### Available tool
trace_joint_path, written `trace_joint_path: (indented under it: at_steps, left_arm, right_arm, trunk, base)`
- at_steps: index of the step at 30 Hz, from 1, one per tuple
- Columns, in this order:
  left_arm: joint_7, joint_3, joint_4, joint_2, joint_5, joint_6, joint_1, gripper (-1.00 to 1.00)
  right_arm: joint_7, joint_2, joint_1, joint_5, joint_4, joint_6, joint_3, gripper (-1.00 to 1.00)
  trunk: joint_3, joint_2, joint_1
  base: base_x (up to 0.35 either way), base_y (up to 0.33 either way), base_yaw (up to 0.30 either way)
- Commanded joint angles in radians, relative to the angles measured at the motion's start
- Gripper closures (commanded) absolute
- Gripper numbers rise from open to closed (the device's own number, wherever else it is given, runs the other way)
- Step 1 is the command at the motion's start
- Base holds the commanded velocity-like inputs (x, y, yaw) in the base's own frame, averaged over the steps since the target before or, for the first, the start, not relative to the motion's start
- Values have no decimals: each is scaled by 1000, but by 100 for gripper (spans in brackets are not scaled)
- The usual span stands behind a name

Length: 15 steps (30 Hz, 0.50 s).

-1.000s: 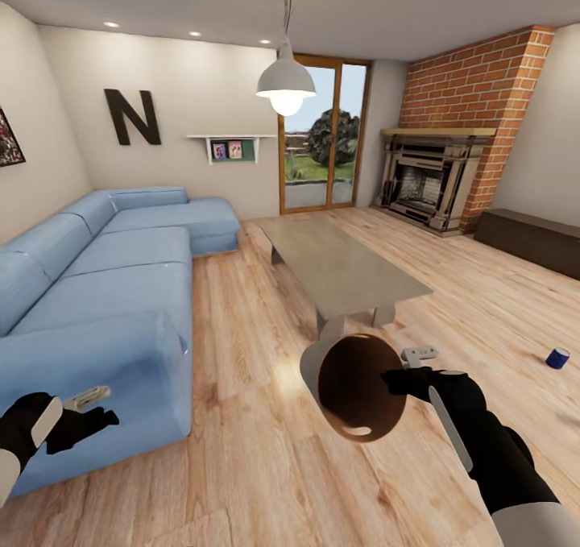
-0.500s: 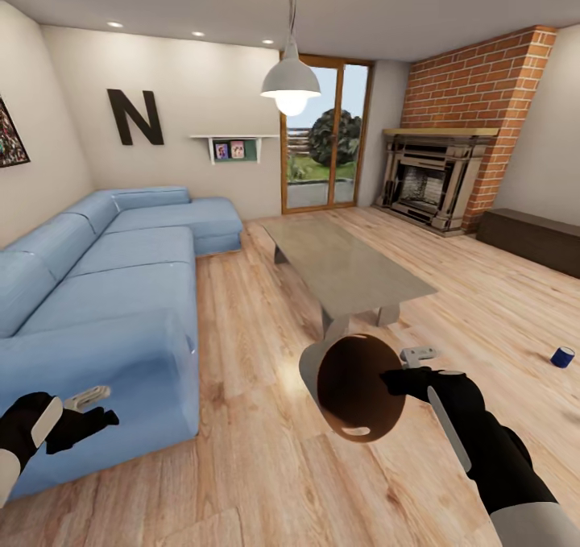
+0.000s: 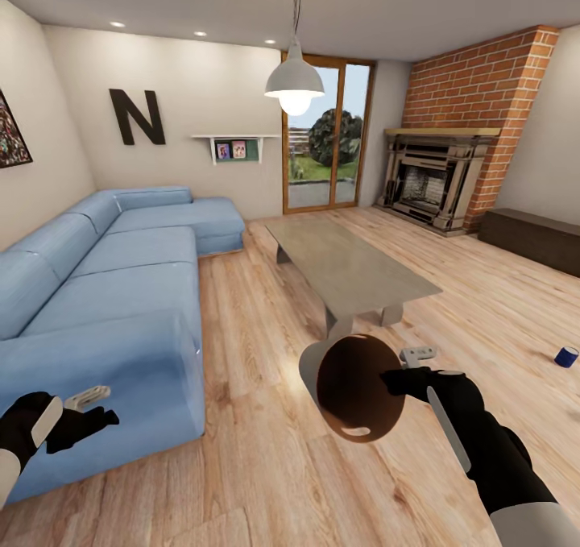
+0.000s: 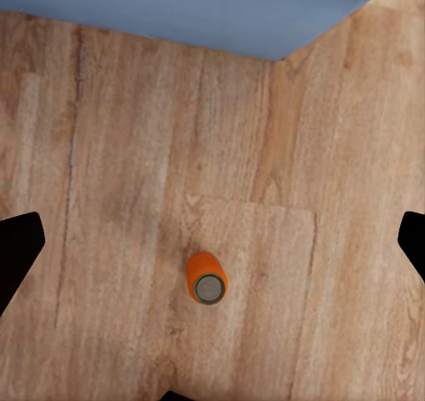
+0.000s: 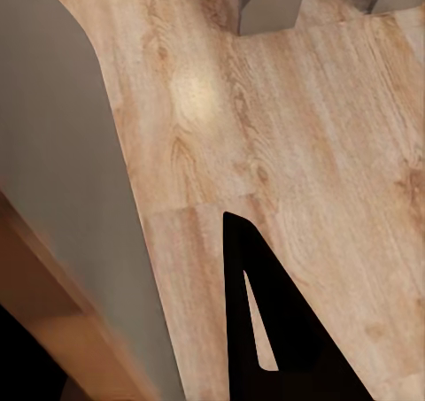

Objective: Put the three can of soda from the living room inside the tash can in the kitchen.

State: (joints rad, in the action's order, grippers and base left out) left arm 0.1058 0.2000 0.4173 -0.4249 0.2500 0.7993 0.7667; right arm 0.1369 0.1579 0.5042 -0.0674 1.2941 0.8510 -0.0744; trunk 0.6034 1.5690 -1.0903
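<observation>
Around the grey-beige coffee table (image 3: 346, 269), mid-floor of the living room, pale wood planks (image 3: 242, 466) on every side. Left of the table, long blue sofa (image 3: 113, 289) running along the wall and turning at its far end. Beyond the table to the right, red brick fireplace (image 3: 435, 176) in the corner; right of the table, low dark-brown bench (image 3: 532, 237) against the wall. Just in front of the table's near end, tash can (image 3: 354, 386) carried off the floor, tipped on its side with the brown inside and one oval cut-out facing the head camera, pale grey wall toward the table. Above the table's far end, white pendant lamp (image 3: 295, 84). Near-right of the table, right gripper (image 3: 407, 370) pinching the tash can at its rim, one dark finger outside the grey wall in the right wrist view. Near-left of the table, across the floor and over the sofa's near end, left gripper (image 3: 95, 406) spread wide and holding nothing, its black fingertips at opposite edges of the left wrist view. Well right of the table, dark blue can of soda (image 3: 566, 357) upright on the planks, apart from both grippers. Between the spread fingertips in the left wrist view, orange can of soda (image 4: 206, 279) upright on the planks, silver top up, near the sofa's blue edge; its place relative to the table cannot be told.
</observation>
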Motion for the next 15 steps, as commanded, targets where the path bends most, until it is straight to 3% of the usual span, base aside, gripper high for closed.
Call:
trace_joint_path:
  at_steps: [1,8,11,12,15]
  left_arm:
    - [0,0,0,0,0,0,0,-100]
    - [-2,-2,-4,0,-3,6,0,-100]
    - [-25,-7,-1,5,-6,42,3,-100]
    - [-63,-28,7,29,-14,76,7,-100]
    - [-132,-72,19,70,-36,99,11,-100]
  right_arm:
    - [9,0,0,-17,1,0,0,100]
    - [9,-1,0,-17,1,-1,-2,100]
    - [9,-1,0,-17,1,-1,-2,100]
    - [9,-2,0,-17,1,-1,-5,100]
    - [9,-2,0,-17,1,-1,-16,100]
  trunk:
    - [0,0,0]
    - [8,0,0]
    - [12,0,0]
    - [12,0,0]
    - [15,0,0]
  base:
    - [0,3,0]
    - [17,28,0]
    - [24,29,0]
    - [8,10,0]
    - [5,6,0]
